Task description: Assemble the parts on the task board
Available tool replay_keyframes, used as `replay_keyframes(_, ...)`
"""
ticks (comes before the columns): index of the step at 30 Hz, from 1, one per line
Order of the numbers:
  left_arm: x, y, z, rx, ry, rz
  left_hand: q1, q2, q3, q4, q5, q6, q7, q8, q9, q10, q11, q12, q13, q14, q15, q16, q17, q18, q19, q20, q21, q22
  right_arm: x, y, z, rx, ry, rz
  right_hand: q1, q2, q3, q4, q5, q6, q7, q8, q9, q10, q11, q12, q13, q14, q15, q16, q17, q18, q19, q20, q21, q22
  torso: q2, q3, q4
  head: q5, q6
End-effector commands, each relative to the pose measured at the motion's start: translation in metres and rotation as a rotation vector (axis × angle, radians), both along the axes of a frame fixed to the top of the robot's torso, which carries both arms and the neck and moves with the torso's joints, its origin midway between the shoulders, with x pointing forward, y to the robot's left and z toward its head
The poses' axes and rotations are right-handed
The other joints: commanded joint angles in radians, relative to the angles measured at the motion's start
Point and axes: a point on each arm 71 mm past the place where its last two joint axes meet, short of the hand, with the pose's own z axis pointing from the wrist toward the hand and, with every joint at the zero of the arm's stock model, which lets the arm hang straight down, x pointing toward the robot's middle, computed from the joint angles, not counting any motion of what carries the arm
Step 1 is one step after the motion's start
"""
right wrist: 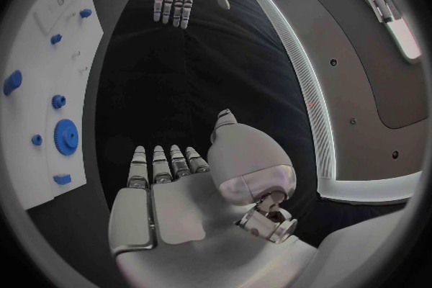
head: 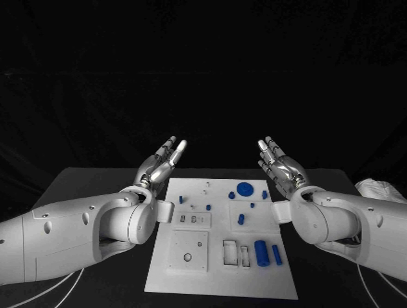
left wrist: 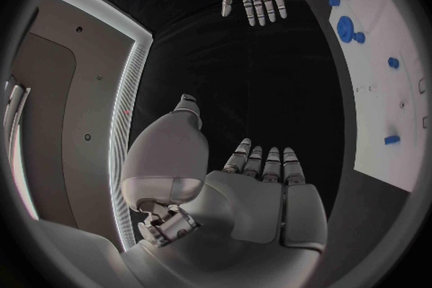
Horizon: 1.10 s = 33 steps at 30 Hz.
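Overhead, task board [head: 220, 282] with long blue cylinder [head: 261, 253] (unseen from wrists), left hand [head: 161, 162], right hand [head: 279, 162] spread wide, empty

arms: two, white with a smooth glossy shell, thick and rounded, the left arm [head: 56, 234] and the right arm [head: 370, 224]
screws: small dark round dots set into the white shell of both forearms
wrists: bulbous white housings with a flat round cap at the side
cables: thin pale cables run beneath each forearm
left hand [head: 162, 162]: silver metal, slim segmented fingers with pale tips
right hand [head: 279, 162]: silver metal, same build, dark gaps between the segments
palm: in the wrist views, flat pale-grey plates [left wrist: 270, 205] with a large rounded white thumb base [right wrist: 248, 158]
thumb root: exposed silver mechanism with small dark fasteners
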Motion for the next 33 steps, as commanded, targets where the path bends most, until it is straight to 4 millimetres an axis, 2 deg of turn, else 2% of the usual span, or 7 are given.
replay_keyframes(1, -0.001, -0.007, 0.007, -0.118, -0.017, -0.084, 0.011, -0.002, 0.001, 0.005, 0.003, 0.007, -0.003, 0.004, 0.001, 0.000, -0.011, -0.003, -0.002, -0.001, -0.095, -0.004, -0.002, 0.011, 0.000, -0.013, -0.004, -0.001, -0.004, 0.009, 0.002, 0.103, 0.054, 0.153, 0.067, -0.002, -0.021, 0.009, -0.003, 0.023, 0.005, 0.005, 0.004, 0.000, 0.051, -0.004, -0.001, 0.000, -0.030, -0.003, -0.002, 0.027, 0.000, 0.027, -0.004, -0.001, 0.001, 0.0001, 0.0006, 0.000, 0.000)
replay_keyframes(4, -0.001, -0.008, 0.007, -0.122, -0.017, -0.090, 0.013, 0.001, 0.007, 0.005, 0.003, 0.007, -0.004, 0.004, 0.001, 0.000, -0.009, -0.003, -0.002, -0.001, -0.087, -0.004, -0.002, 0.017, 0.000, 0.010, -0.004, -0.001, -0.005, 0.008, 0.004, 0.114, 0.063, 0.180, 0.080, -0.006, -0.025, 0.009, -0.011, 0.035, 0.009, 0.007, 0.006, 0.000, 0.059, -0.004, -0.001, 0.000, 0.080, -0.003, -0.002, 0.024, 0.000, 0.093, -0.004, -0.001, 0.001, 0.0001, 0.0006, 0.000, 0.000)
replay_keyframes(9, -0.004, 0.005, 0.009, -0.142, -0.033, -0.092, 0.059, 0.025, 0.023, 0.004, 0.005, 0.048, 0.006, 0.010, 0.006, 0.005, 0.012, -0.001, 0.000, -0.001, -0.046, -0.004, -0.002, 0.027, 0.003, 0.169, -0.001, 0.002, -0.003, 0.014, 0.003, 0.103, 0.057, 0.279, 0.128, -0.021, -0.022, 0.001, 0.000, 0.047, 0.032, 0.009, 0.009, 0.000, 0.097, -0.004, -0.001, 0.000, 0.157, -0.003, -0.002, 0.028, 0.011, 0.210, 0.007, 0.007, 0.007, -0.0093, -0.0133, 0.010, -0.029)
replay_keyframes(15, -0.005, 0.007, 0.011, -0.149, -0.049, -0.102, 0.152, 0.089, 0.020, -0.002, 0.086, 0.138, 0.024, 0.025, 0.015, 0.150, 0.106, 0.069, 0.039, 0.232, 0.073, 0.212, 0.085, 0.042, 0.214, 0.265, 0.137, 0.079, -0.004, 0.006, 0.007, -0.010, -0.003, 0.243, 0.312, -0.035, 0.043, -0.128, 0.194, 0.125, 0.090, 0.029, 0.027, 0.098, 0.186, 0.114, 0.078, 0.476, 0.223, 0.352, 0.188, 0.019, 0.595, 0.221, 0.355, 0.180, 0.023, -0.0007, -0.0064, 0.003, -0.046)
replay_keyframes(21, -0.009, 0.013, 0.016, -0.141, -0.069, -0.125, 0.256, 0.124, -0.016, -0.003, 0.189, 0.205, 0.054, 0.031, 0.021, 0.276, 0.191, 0.247, 0.081, 0.517, 0.150, 0.463, 0.145, 0.044, 0.577, 0.282, 0.332, 0.159, -0.002, -0.006, 0.028, -0.185, -0.120, 0.215, 0.449, -0.057, 0.110, -0.232, 0.223, 0.419, 0.171, 0.126, 0.101, 0.341, 0.270, 0.436, 0.216, 0.830, 0.154, 0.603, 0.267, 0.033, 0.906, 0.166, 0.543, 0.265, 0.039, 0.0066, 0.0036, 0.003, -0.092)
replay_keyframes(29, -0.016, 0.024, 0.042, -0.069, -0.166, -0.146, 0.370, 0.139, -0.050, -0.002, 0.313, 0.306, 0.099, 0.046, 0.030, 0.397, 0.245, 0.444, 0.109, 0.714, 0.168, 0.632, 0.172, 0.041, 0.804, 0.274, 0.465, 0.203, 0.000, -0.015, 0.091, -0.683, -0.360, 0.362, 0.413, -0.109, 0.100, -0.215, 0.081, 0.625, 0.191, 0.248, 0.153, 0.457, 0.229, 0.601, 0.253, 1.015, 0.088, 0.804, 0.332, 0.034, 1.036, 0.105, 0.731, 0.384, 0.095, 0.0105, 0.0312, -0.019, -0.131)
replay_keyframes(33, -0.022, 0.030, 0.054, -0.045, -0.195, -0.149, 0.406, 0.139, -0.059, -0.002, 0.356, 0.350, 0.124, 0.053, 0.031, 0.417, 0.255, 0.485, 0.104, 0.735, 0.170, 0.656, 0.164, 0.039, 0.826, 0.272, 0.483, 0.210, 0.003, -0.007, 0.119, -0.985, -0.508, 0.429, 0.418, -0.128, 0.112, -0.196, 0.169, 0.712, 0.180, 0.254, 0.183, 0.555, 0.201, 0.626, 0.252, 1.079, 0.060, 0.929, 0.399, 0.008, 1.137, 0.071, 0.966, 0.649, 0.121, 0.0159, 0.0385, -0.025, -0.143)
